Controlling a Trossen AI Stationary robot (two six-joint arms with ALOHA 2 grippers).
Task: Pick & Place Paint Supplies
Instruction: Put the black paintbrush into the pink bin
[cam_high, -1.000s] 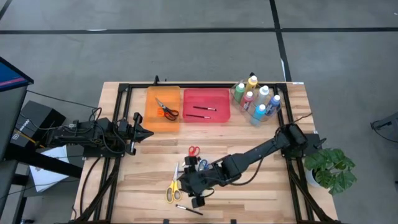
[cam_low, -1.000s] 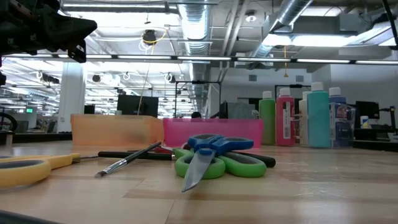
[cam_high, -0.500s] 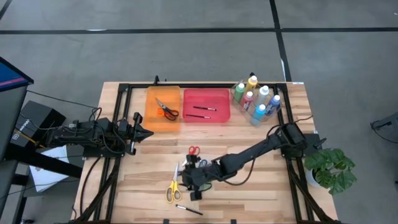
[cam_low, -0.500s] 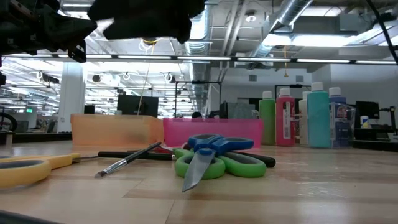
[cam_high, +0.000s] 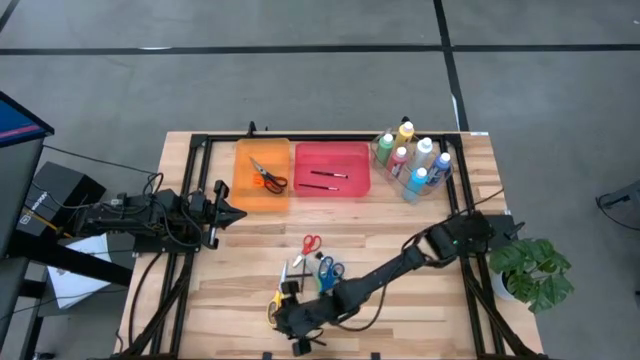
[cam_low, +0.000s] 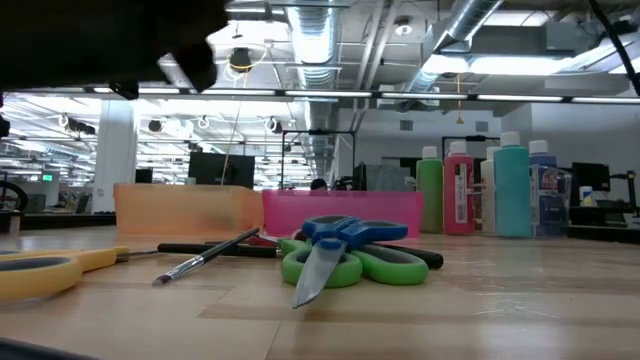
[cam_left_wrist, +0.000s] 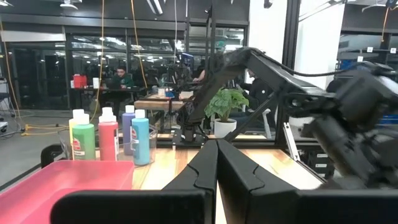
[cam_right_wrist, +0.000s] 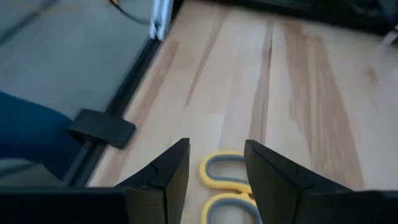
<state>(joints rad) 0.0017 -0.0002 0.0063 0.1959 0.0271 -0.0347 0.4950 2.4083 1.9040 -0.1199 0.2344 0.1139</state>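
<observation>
In the high view the right arm's dark body covers much of the yellow scissors (cam_high: 274, 303) near the table's front edge, so only part of their handles shows there, and the right gripper (cam_high: 291, 325) itself is a dark lump whose fingers cannot be made out from above. The right wrist view settles it: the two fingers (cam_right_wrist: 171, 171) stand apart with bare wood between them, pinching nothing, and the yellow handle loops lie just ahead on the table (cam_right_wrist: 311, 93). The low view shows only a dark blurred mass at its upper left, but gives what the others lack: the green scissors (cam_low: 350, 264) with the blue scissors (cam_low: 340, 231) lying on top, and a brush (cam_low: 205, 255) leaning beside them. From above, red scissors (cam_high: 311, 243) lie close beside the blue scissors near the table's middle, orange scissors rest in the orange tray (cam_high: 262, 172), brushes lie in the pink tray (cam_high: 332, 168), and the paint bottles (cam_high: 411, 159) cluster at the back right corner. The right arm reaches long and low from the right edge toward the front edge. The left gripper (cam_left_wrist: 217, 163) waits at the left edge, fingers pressed together, empty.
</observation>
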